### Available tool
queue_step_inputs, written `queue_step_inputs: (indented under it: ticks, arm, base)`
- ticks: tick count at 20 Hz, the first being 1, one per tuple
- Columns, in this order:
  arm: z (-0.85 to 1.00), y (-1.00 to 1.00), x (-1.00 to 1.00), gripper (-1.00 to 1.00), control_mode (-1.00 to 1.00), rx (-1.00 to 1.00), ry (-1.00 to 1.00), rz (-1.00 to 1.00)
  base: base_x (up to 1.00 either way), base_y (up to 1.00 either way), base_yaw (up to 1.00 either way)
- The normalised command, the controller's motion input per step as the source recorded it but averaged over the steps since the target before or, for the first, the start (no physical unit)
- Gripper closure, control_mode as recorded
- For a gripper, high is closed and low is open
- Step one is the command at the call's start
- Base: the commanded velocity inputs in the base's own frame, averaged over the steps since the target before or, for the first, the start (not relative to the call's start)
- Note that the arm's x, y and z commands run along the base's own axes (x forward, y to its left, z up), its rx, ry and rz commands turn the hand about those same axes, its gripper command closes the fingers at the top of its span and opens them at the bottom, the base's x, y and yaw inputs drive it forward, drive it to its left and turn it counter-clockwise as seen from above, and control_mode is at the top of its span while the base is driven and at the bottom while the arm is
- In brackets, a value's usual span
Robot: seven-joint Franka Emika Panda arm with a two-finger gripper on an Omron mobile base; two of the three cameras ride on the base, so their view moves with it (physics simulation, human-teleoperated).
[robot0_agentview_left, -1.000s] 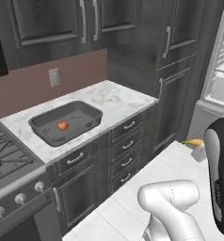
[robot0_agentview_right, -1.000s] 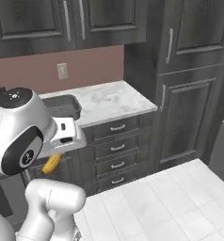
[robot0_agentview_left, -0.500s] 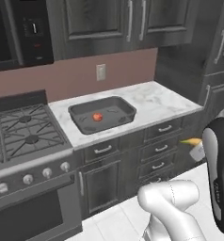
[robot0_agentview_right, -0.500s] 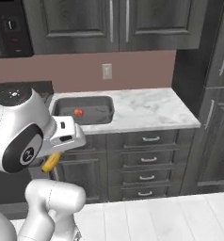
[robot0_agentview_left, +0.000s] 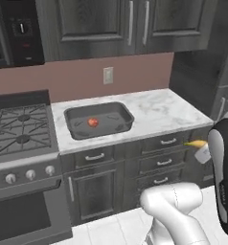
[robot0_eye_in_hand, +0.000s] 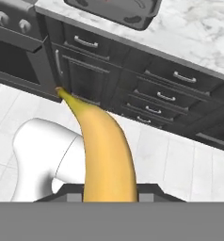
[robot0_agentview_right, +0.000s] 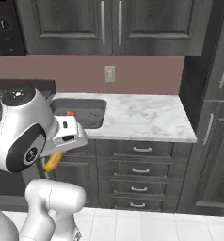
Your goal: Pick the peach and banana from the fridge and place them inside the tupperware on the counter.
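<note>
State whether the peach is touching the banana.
Apart. The left base view shows the peach lying in the tupperware on the counter, while the banana sticks out beside the arm, well off the counter.

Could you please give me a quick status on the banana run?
Pincer shut on banana, held low in front of the drawers. Peach already in tupperware on counter. Nothing seen blocking the tray.

Open room over the tray, cupboards above

The tupperware (robot0_agentview_left: 99,119) lies open-topped on the bench (robot0_agentview_left: 156,111), with only the peach (robot0_agentview_left: 92,122) inside, left of centre; its right half is bare. The marble right of it is free. Wall cupboards (robot0_agentview_left: 135,24) hang overhead, the stove (robot0_agentview_left: 20,131) borders the left, and a tall cabinet (robot0_agentview_right: 217,94) closes the right.
</note>
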Motion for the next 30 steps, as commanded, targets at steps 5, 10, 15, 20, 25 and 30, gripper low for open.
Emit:
queue_step_inputs:
  ticks: [5, 10, 15, 20, 25, 30]
  arm:
    - [0.0, 0.0, 0.0, 1.0, 1.0, 0.0, 0.0, 0.0]
    - [0.0, 0.0, 0.0, 1.0, 1.0, 0.0, 0.0, 0.0]
    - [0.0, 0.0, 0.0, 1.0, 1.0, 0.0, 0.0, 0.0]
    - [0.0, 0.0, 0.0, 1.0, 1.0, 0.0, 0.0, 0.0]
    - [0.0, 0.0, 0.0, 1.0, 1.0, 0.0, 0.0, 0.0]
    - [0.0, 0.0, 0.0, 1.0, 1.0, 0.0, 0.0, 0.0]
  base:
    - [0.82, 0.05, 0.16]
    - [0.84, 0.47, 0.05]
    - [0.53, 0.34, 0.01]
    - [0.23, 0.38, 0.0]
    - [0.23, 0.24, 0.0]
    - [0.57, 0.19, 0.0]
